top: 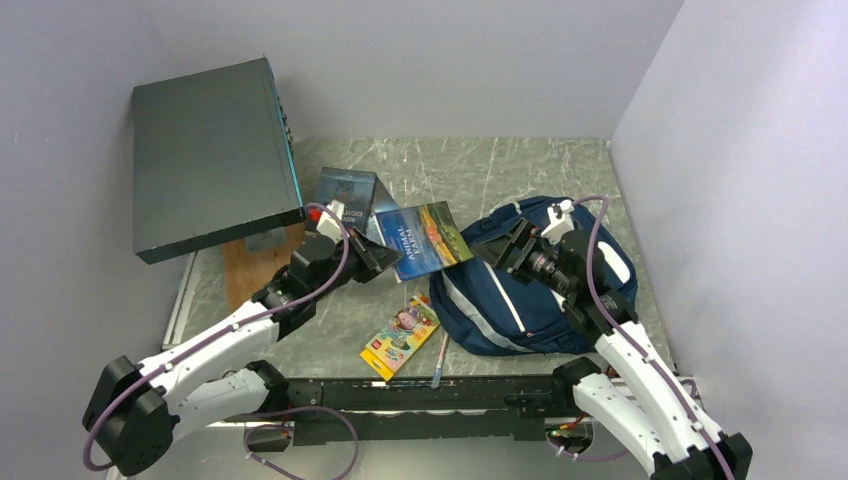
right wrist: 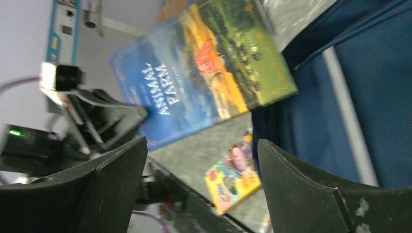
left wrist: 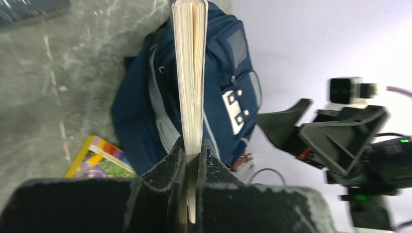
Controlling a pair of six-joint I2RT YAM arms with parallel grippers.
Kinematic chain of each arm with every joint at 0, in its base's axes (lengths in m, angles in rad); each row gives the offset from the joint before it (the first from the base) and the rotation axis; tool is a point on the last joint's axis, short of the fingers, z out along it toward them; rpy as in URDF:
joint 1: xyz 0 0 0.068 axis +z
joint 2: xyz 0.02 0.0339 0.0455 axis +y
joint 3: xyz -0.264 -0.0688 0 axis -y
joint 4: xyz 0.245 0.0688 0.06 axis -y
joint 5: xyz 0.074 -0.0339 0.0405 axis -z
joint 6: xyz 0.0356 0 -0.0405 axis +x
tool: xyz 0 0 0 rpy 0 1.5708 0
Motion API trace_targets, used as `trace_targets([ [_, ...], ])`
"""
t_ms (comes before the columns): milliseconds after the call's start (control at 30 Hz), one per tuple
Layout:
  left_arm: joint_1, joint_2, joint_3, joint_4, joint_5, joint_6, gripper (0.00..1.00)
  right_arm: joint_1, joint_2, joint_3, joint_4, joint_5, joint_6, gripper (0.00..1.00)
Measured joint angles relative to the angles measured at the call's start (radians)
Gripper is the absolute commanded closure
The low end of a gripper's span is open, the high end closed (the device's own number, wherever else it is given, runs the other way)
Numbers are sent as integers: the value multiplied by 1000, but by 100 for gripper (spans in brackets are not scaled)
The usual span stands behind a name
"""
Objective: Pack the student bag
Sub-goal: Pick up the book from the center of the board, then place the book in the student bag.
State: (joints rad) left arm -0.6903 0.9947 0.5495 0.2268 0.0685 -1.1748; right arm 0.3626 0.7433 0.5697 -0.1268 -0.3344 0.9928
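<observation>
Marble tabletop (top: 520,170): student bag (top: 500,310) contents hidden; left gripper (left wrist: 193,145) clamps book (top: 425,238); right gripper (right wrist: 202,141) spread.

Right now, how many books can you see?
2. Animal Farm is gripped by the left hand, just left of the student bag; a darker one lies on the table behind it. More may be hidden.

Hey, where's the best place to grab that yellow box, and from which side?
I'd pinch the yellow box across its narrow width, on the two long edges, coming straight down: it lies flat and slanted on the table, so turn the wrist to match.
</observation>
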Motion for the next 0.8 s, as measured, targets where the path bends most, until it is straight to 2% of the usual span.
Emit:
trace_targets([
  [133, 2, -36, 138, -212, -63, 205, 100, 0, -20, 135, -242, 72, -242, 24],
  [233, 2, -57, 284, -363, -132, 357, 100, 18, 45, 215, -357, 112, -372, 28],
  [333, 2, -92, 383, -461, -219, 483, 100, 113, 141, 256, -438, 206, -448, 28],
  [467, 3, -152, 404, -558, -316, 581, 100, 365, 308, 302, -525, 330, -504, 32],
  [533, 3, -167, 402, -614, -342, 611, 100, 453, 376, 325, -548, 377, -518, 42],
  [600, 4, -167, 397, -648, -351, 624, 100, 518, 443, 353, -568, 433, -524, 52],
  [667, 4, -166, 386, -675, -349, 637, 100, 556, 501, 376, -584, 489, -529, 57],
  [800, 4, -166, 368, -704, -310, 650, 100, 619, 613, 428, -634, 621, -522, 55],
])
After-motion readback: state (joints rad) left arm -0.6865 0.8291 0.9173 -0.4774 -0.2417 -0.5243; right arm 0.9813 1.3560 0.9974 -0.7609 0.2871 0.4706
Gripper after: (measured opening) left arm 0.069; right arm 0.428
